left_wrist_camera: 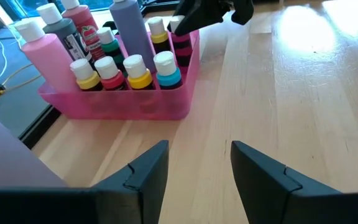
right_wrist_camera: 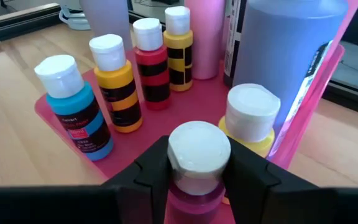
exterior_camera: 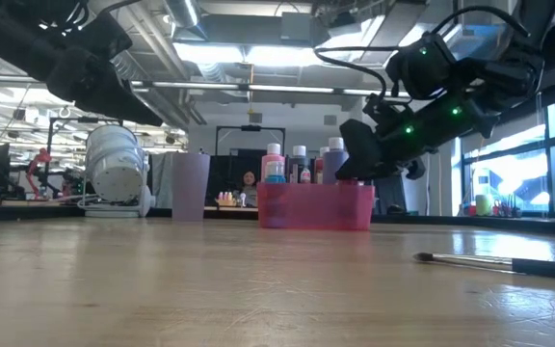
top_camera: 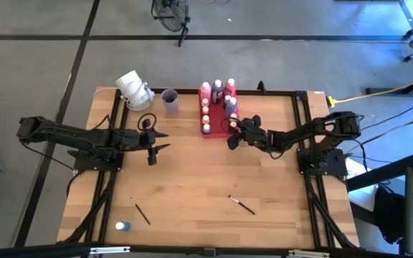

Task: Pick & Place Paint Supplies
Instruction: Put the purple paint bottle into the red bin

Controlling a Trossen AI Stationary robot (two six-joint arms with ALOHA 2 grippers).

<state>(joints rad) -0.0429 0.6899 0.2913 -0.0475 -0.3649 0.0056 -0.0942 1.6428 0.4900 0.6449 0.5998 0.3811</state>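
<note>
L gripper (top_camera: 151,143) idle mid-table, fingers apart, nothing in them | high view: blue bottle (top_camera: 122,226) + 2 brushes (top_camera: 141,212) (top_camera: 241,205) near front edge | lilac cup (top_camera: 169,101) beside pink tray (left_wrist_camera: 185,99) | tray holds bottles | R wrist view: R gripper (right_wrist_camera: 199,165) clamped on pink bottle (right_wrist_camera: 199,155) over tray's near end.

- Right arm reaches in from the table's right side, forearm angled toward the centre; right gripper (top_camera: 233,131) held above the tabletop, fingers closed on a white-capped pink bottle (right_wrist_camera: 197,163).
- Left arm extended along the left side; left gripper (top_camera: 153,143) raised, fingers parted, nothing between them.
</note>
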